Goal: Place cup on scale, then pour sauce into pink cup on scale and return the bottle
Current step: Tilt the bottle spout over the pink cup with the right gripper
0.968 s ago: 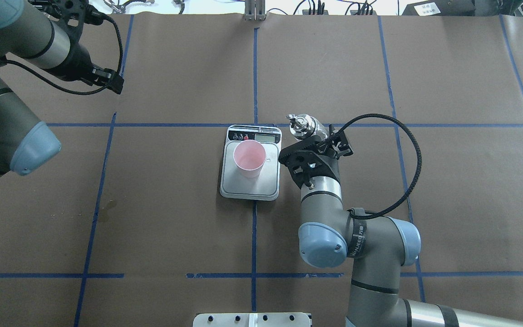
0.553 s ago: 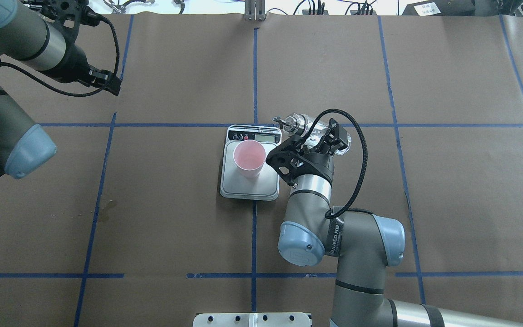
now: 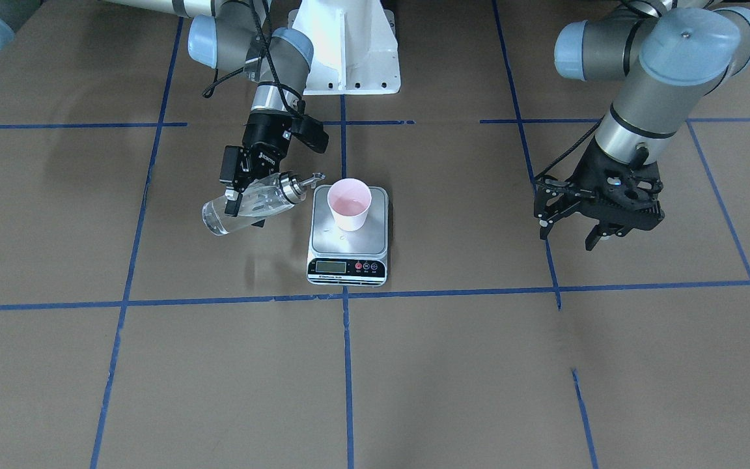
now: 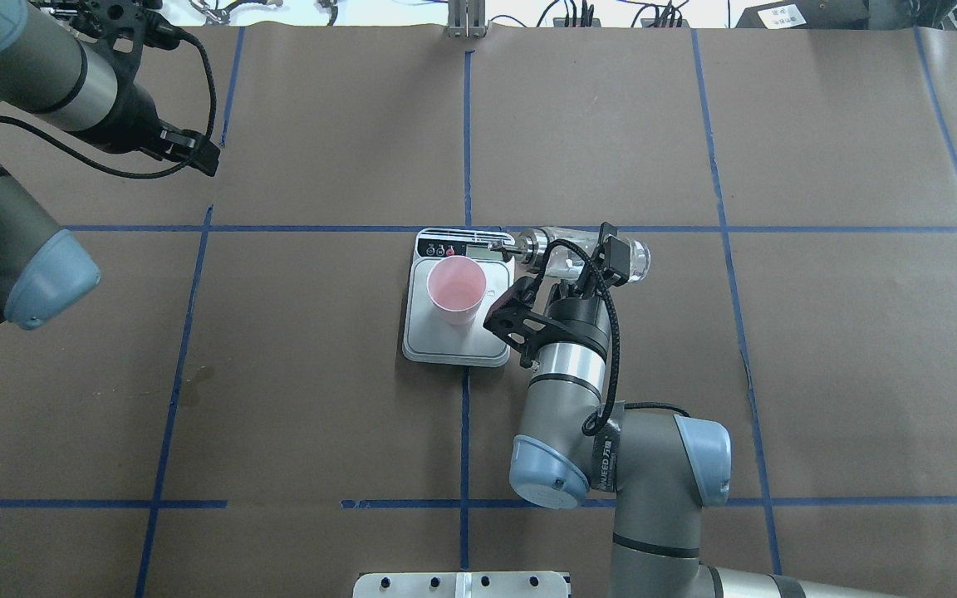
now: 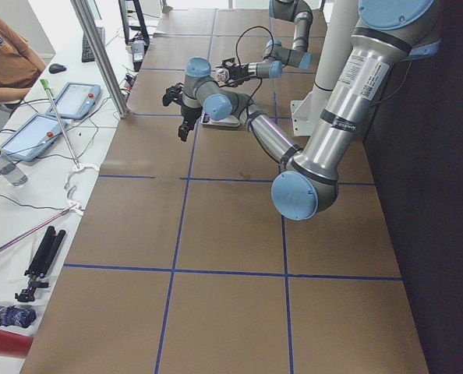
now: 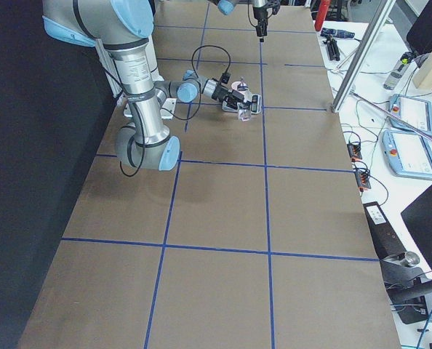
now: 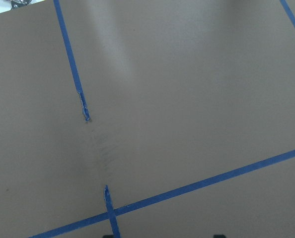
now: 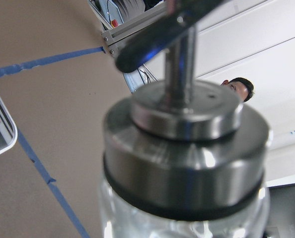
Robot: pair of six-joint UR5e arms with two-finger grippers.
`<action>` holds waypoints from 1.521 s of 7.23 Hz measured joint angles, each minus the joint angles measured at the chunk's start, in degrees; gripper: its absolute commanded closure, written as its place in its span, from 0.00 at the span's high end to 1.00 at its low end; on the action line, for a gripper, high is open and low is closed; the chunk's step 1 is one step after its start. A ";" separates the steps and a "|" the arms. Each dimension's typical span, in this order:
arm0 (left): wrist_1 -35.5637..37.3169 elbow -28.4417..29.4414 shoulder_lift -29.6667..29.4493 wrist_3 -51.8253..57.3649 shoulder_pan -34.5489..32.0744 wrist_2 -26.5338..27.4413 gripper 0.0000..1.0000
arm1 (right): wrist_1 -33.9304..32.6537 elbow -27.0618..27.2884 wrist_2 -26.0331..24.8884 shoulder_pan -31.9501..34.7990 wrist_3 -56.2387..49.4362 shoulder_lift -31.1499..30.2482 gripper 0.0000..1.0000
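The right gripper (image 3: 245,205), reaching down from the upper left of the front-facing view, was clamped across the body of the glass bottle (image 3: 269,197). It held the bottle tipped almost onto its side, off the table (image 3: 153,365). The silver spout (image 4: 502,244) pointed toward the centre of the frame. In the overhead view its tip lay over the upper right corner of the scale (image 3: 342,242), beside the display strip and just short of the cup's rim. The clear sauce (image 3: 222,221) showed through the glass near the bottle's base.

The pink cup (image 3: 349,203) stood upright on the scale's silver platform, toward the end away from the display. The scale sat at mid-frame on the brown-covered table, astride a line of blue tape (image 3: 347,365).

At the right of the front-facing view, well apart from the scale, the left gripper (image 3: 569,236) hung above the table with its fingers spread and nothing between them. Its wrist camera took in only brown covering and tape lines.
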 measured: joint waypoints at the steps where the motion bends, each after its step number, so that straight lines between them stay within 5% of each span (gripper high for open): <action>1: 0.00 -0.01 0.00 0.00 0.00 -0.02 0.73 | -0.02 -0.20 -0.82 -0.11 -1.81 0.02 0.00; 11: 0.00 -0.09 0.34 -0.01 0.00 -0.17 0.74 | -0.03 -0.72 -7.51 0.29 -20.91 0.18 0.00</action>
